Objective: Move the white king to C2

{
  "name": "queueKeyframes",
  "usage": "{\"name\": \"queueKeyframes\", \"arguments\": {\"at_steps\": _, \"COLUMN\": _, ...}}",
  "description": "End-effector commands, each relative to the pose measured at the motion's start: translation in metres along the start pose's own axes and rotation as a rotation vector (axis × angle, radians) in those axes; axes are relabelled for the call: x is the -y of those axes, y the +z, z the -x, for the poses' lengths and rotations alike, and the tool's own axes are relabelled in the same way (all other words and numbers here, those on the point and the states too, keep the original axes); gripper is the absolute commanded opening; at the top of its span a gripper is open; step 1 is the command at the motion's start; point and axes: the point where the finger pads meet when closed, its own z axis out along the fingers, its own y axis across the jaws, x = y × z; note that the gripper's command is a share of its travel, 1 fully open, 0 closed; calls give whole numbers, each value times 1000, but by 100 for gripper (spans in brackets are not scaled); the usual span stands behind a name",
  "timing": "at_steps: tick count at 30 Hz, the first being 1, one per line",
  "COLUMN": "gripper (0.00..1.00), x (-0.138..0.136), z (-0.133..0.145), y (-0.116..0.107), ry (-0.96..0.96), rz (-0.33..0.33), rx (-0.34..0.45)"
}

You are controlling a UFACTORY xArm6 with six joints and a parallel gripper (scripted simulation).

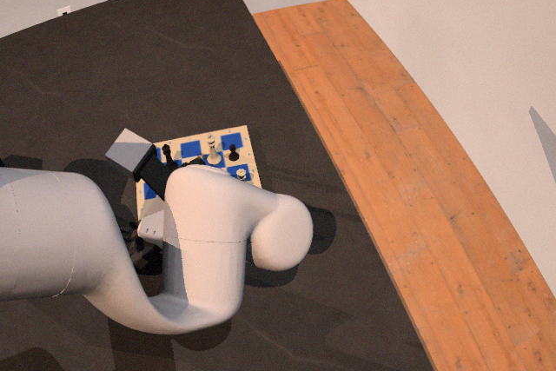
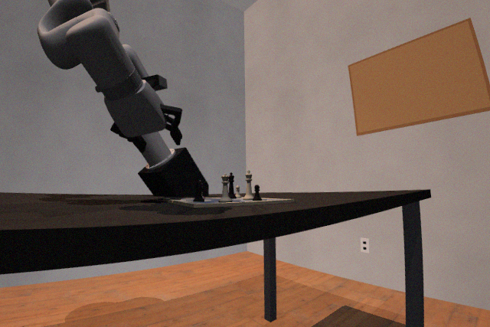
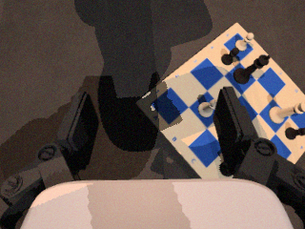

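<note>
Gripper [image 3: 152, 129] is hanging above the bench [image 1: 135, 66], fingers standing wide apart with nothing between them. One finger is sitting over the near corner of the chessboard [image 3: 267, 110], the other over bare bench. White king [image 1: 214, 149] is standing upright on a square one row in from the far edge, a black pawn [image 1: 233, 152] just beside it. Square letters too small to read. Arm [image 1: 201, 241] is blocking much of the board in the top view.

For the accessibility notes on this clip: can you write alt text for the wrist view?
The open gripper hangs empty above the near corner of a blue-and-cream chessboard, its two dark fingers spread wide. Black and white pieces stand upright across the board, and the arm's shadow falls on the dark table.
</note>
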Motion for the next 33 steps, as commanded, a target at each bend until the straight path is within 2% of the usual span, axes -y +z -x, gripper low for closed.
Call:
{"name": "queueKeyframes", "arguments": {"at_steps": 1, "gripper": 100, "x": -18, "z": 9, "y": 8, "ry": -148, "rz": -186, "rx": 138}}
{"name": "queueKeyframes", "arguments": {"at_steps": 2, "gripper": 100, "x": -18, "z": 9, "y": 8, "ry": -148, "rz": -186, "rx": 138}}
{"name": "queueKeyframes", "arguments": {"at_steps": 3, "gripper": 100, "x": -32, "z": 13, "y": 10, "ry": -207, "rz": -231, "rx": 185}}
{"name": "queueKeyframes", "arguments": {"at_steps": 4, "gripper": 100, "x": -32, "z": 13, "y": 10, "ry": -233, "rz": -261, "rx": 209}}
{"name": "queueKeyframes", "arguments": {"at_steps": 5, "gripper": 100, "x": -48, "z": 16, "y": 11, "ry": -276, "rz": -285, "rx": 242}}
{"name": "queueKeyframes", "arguments": {"at_steps": 6, "gripper": 100, "x": -48, "z": 16, "y": 11, "ry": -313, "rz": -324, "rx": 274}}
{"name": "queueKeyframes", "arguments": {"at_steps": 7, "gripper": 100, "x": -48, "z": 16, "y": 11, "ry": -322, "rz": -333, "rx": 282}}
{"name": "queueKeyframes", "arguments": {"at_steps": 8, "gripper": 100, "x": -65, "z": 17, "y": 11, "ry": -398, "rz": -386, "rx": 343}}
{"name": "queueKeyframes", "arguments": {"at_steps": 9, "gripper": 100, "x": -65, "z": 17, "y": 11, "ry": -409, "rz": -397, "rx": 353}}
{"name": "queueKeyframes", "arguments": {"at_steps": 10, "gripper": 100, "x": -83, "z": 17, "y": 10, "ry": -476, "rz": -439, "rx": 405}}
{"name": "queueKeyframes", "arguments": {"at_steps": 11, "gripper": 100, "x": -83, "z": 17, "y": 10, "ry": -493, "rz": -455, "rx": 421}}
{"name": "queueKeyframes", "arguments": {"at_steps": 12, "gripper": 100, "x": -102, "z": 15, "y": 10, "ry": -556, "rz": -491, "rx": 470}}
{"name": "queueKeyframes", "arguments": {"at_steps": 13, "gripper": 100, "x": -102, "z": 15, "y": 10, "ry": -574, "rz": -506, "rx": 485}}
{"name": "queueKeyframes", "arguments": {"at_steps": 14, "gripper": 100, "x": -120, "z": 12, "y": 10, "ry": -641, "rz": -543, "rx": 537}}
{"name": "queueKeyframes", "arguments": {"at_steps": 17, "gripper": 100, "x": -120, "z": 12, "y": 10, "ry": -651, "rz": -550, "rx": 545}}
{"name": "queueKeyframes", "arguments": {"at_steps": 20, "gripper": 100, "x": -167, "z": -3, "y": 12, "ry": -838, "rz": -648, "rx": 689}}
{"name": "queueKeyframes", "arguments": {"at_steps": 21, "gripper": 100, "x": -167, "z": -3, "y": 12, "ry": -838, "rz": -648, "rx": 689}}
{"name": "queueKeyframes", "arguments": {"at_steps": 23, "gripper": 100, "x": -189, "z": -13, "y": 14, "ry": -922, "rz": -686, "rx": 752}}
{"name": "queueKeyframes", "arguments": {"at_steps": 26, "gripper": 100, "x": -205, "z": -22, "y": 16, "ry": -986, "rz": -713, "rx": 798}}
{"name": "queueKeyframes", "arguments": {"at_steps": 33, "gripper": 100, "x": -208, "z": -23, "y": 16, "ry": -996, "rz": -718, "rx": 806}}
